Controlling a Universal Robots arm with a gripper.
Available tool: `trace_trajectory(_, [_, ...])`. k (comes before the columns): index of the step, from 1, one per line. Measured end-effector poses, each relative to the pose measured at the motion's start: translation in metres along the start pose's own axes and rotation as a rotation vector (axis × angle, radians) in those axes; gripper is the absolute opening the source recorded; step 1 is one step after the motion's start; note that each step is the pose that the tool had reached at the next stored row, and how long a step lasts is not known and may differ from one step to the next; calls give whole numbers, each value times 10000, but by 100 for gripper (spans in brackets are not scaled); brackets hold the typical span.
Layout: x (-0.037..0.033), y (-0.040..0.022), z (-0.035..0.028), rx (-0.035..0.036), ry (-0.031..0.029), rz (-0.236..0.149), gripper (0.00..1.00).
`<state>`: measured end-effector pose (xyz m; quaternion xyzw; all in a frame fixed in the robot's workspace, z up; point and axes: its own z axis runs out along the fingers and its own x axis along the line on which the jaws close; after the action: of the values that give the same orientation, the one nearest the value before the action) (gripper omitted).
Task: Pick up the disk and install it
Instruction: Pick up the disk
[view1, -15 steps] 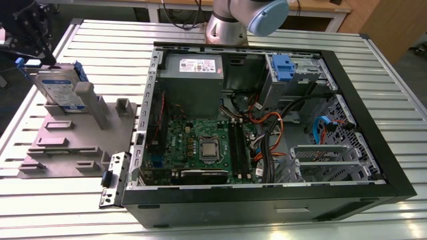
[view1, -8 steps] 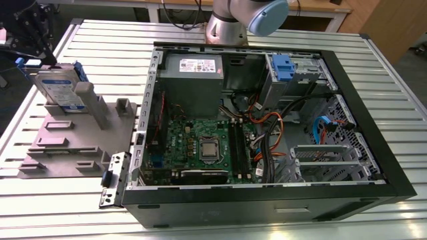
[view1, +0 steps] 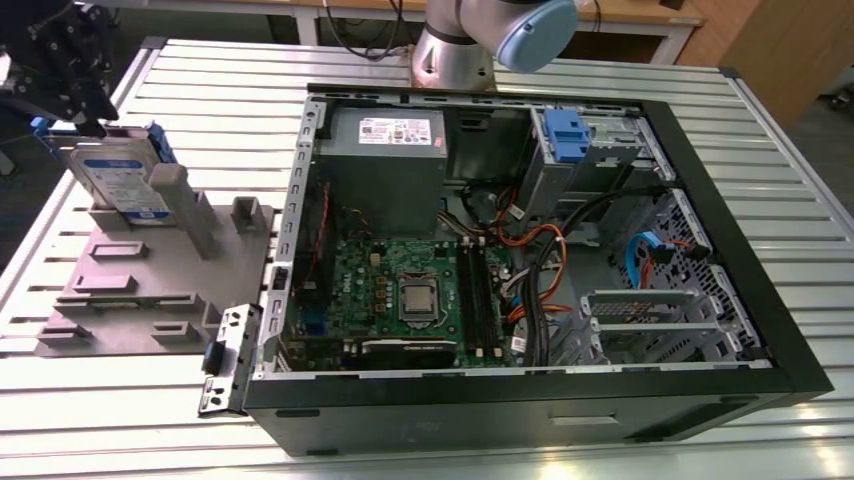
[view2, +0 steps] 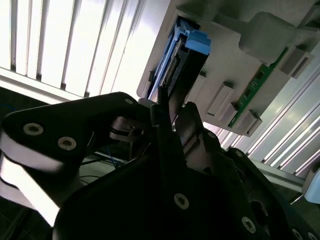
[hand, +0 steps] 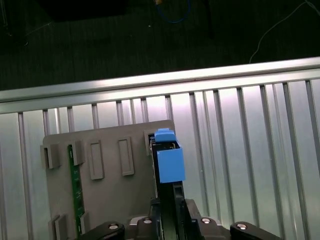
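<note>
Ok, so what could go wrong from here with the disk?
The disk stands upright in the grey fixture with the gripper at its top edge; an off-centre hold might let it tilt and jam against the post. Loose cables inside the case could snag it.

Disk (view1: 123, 180) stands on edge in grey fixture plate (view1: 107, 300), with gripper (view1: 91, 122) at its top edge. Tall grey post (view1: 180, 205) stands close beside the disk, shorter post (view1: 248, 214) nearer the open computer case (view1: 534, 395). Open slatted table (view1: 747, 120) surrounds the fixture. Inside the case, the drive bay (view1: 607, 150) carries a blue clip (view1: 566, 135). Cable bundle (view1: 534, 250) crowds the bay's near side, power supply (view1: 387, 150) alongside.
</note>
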<state>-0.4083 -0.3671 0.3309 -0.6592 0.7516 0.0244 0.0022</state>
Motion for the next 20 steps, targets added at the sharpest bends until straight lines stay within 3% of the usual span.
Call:
trace_trajectory(8, [0,0,0,0,0,1,59])
trace_trajectory(11, [0,-1,2,-3,3,-100,59])
trace_trajectory(17, [-1,-1,22,-33,31,-938,59])
trace_trajectory(20, [-4,-3,67,-44,43,-1281,59])
